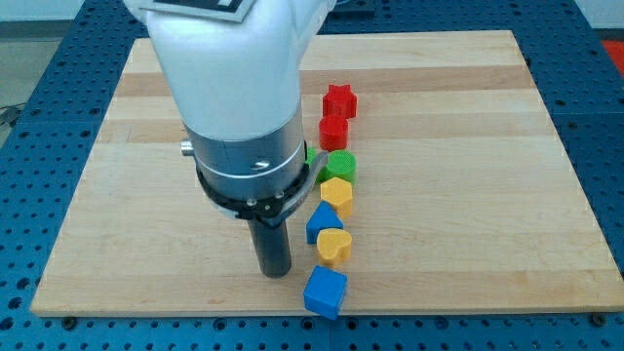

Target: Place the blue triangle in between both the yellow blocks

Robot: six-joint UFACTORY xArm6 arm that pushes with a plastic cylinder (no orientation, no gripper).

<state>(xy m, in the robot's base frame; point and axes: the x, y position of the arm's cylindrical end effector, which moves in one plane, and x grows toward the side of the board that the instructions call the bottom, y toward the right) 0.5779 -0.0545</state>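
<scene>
The blue triangle (322,221) lies in a column of blocks right of the board's middle. It sits between the yellow hexagon-like block (337,192) above it and the yellow heart-like block (334,246) below it, touching or nearly touching both. My tip (275,271) is at the end of the dark rod, just left of the yellow heart-like block and the blue triangle, with a small gap. The arm's white body hides the board's upper left middle.
The column also holds a red star (339,99) at the top, a red block (334,132), a green block (341,165), and a blue cube (325,291) at the bottom near the board's lower edge. A sliver of another green block (311,154) shows beside the arm.
</scene>
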